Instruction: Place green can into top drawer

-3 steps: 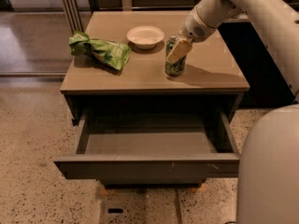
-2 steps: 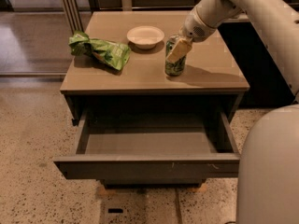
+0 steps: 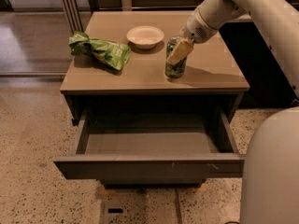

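The green can [image 3: 174, 68] stands upright on the table top [image 3: 210, 76], right of centre and near the front edge. My gripper [image 3: 178, 51] comes down from the upper right and is at the can's upper half, covering part of its front. The can's base rests on the table. The top drawer [image 3: 149, 167] is pulled out wide below the table top, straight in front of and below the can. Its inside shows nothing in it.
A white bowl [image 3: 145, 35] sits just behind and left of the can. A bright green snack bag [image 3: 100, 50] lies on the table's left side. My white base [image 3: 273, 171] fills the lower right. Speckled floor surrounds the table.
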